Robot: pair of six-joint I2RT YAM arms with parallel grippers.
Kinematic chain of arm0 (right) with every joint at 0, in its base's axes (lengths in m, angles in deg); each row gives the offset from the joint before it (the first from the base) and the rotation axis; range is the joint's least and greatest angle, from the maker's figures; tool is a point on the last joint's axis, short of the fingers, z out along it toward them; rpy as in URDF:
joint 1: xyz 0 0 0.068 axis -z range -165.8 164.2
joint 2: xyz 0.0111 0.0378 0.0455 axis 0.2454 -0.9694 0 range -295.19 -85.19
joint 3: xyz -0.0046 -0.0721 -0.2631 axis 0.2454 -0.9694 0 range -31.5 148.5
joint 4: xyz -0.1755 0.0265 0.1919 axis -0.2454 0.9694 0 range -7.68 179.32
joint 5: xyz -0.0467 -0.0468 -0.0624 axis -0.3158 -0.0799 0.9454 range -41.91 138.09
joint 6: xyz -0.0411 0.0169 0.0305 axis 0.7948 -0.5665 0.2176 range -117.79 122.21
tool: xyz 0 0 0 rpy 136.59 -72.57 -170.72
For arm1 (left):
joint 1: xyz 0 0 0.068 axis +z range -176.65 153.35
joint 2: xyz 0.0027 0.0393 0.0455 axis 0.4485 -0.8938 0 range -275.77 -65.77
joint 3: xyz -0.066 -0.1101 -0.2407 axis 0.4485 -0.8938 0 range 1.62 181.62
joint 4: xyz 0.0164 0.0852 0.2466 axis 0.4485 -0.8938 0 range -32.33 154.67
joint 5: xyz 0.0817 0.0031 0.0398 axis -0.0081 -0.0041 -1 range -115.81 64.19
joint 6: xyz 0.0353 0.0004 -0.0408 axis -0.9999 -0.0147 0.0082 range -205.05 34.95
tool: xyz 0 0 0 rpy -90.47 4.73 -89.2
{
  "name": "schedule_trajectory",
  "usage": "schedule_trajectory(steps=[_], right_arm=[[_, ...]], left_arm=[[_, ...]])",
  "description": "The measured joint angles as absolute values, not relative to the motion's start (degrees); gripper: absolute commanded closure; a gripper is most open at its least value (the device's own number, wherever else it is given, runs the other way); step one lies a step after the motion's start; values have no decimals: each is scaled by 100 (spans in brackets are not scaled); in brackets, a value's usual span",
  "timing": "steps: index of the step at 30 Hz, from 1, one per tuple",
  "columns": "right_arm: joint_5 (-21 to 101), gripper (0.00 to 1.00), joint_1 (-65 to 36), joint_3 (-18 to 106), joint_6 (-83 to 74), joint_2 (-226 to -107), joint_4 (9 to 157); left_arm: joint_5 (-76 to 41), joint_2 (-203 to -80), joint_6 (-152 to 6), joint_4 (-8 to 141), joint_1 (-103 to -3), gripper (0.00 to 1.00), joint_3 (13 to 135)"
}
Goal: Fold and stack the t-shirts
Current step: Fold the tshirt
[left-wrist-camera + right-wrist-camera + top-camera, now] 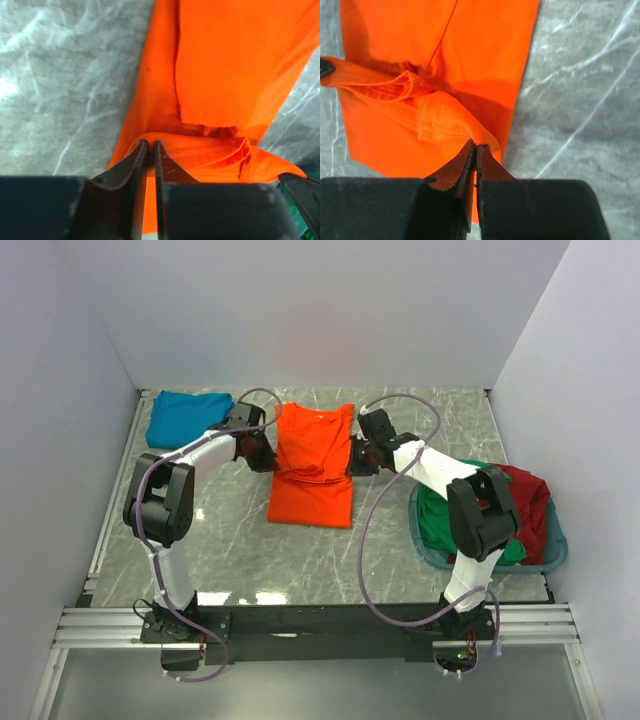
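Bare table (300,570) near front open; orange shirt (312,490) covers centre; basket (556,552) blocks right; teal shirt (187,418) far-left corner.

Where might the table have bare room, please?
Free: the strip between the bright orange cloth t-shirt and the marble table's near edge, and the far right corner beyond the grey-blue plastic basket. Crowded: the middle, with the left arm and right arm; a teal cloth t-shirt takes the far left.

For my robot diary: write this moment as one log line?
stage: folding orange t-shirt | left gripper: pinching its edge | right gripper: pinching its hem
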State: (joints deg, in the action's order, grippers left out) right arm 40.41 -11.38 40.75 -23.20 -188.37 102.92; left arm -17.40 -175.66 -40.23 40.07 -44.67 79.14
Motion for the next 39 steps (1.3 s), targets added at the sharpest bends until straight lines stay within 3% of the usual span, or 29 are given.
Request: schedule_trajectory(steps=[2,4,5,6,7,8,9,10,14,22,30,39], right_arm=[[3980,91,-1099,4180,-2305,-18999,10286],[3921,78,-1070,4261,-2279,-19132,10286],[3886,69,-1064,4278,-2257,-19167,10281],[3848,52,-1064,4287,-2231,-19184,10294],[3816,43,-1064,4304,-2213,-19184,10314],[3794,34,-1064,4329,-2187,-19184,10327],[3759,24,-1061,4353,-2152,-19184,10325],[3733,20,-1059,4357,-2119,-19180,10303],[3674,15,-1059,4259,-2067,-19084,10292],[3595,12,-1260,3347,-2064,-18100,10205],[3593,11,-2137,3286,-2067,-18341,9969],[3840,12,-2215,4079,-2067,-19335,9901]], left_arm=[[-1729,-17635,-4056,4011,-4421,59,7962],[-1694,-17662,-4064,4015,-4390,41,7977],[-1679,-17662,-4051,4020,-4371,25,7977],[-1670,-17662,-4047,4020,-4355,18,7977],[-1664,-17660,-4067,4020,-4347,7,7977],[-1659,-17660,-4056,4022,-4344,2,7975],[-1657,-17635,-4043,4048,-4344,1,7947],[-1661,-17566,-4023,4096,-4344,1,7859],[-1688,-16884,-3951,4129,-4344,1,7223],[-1773,-14792,-3704,4343,-4351,1,5536],[-1602,-13225,-3380,4507,-4390,0,3907],[-1349,-13756,-3315,5585,-4865,0,4111]])
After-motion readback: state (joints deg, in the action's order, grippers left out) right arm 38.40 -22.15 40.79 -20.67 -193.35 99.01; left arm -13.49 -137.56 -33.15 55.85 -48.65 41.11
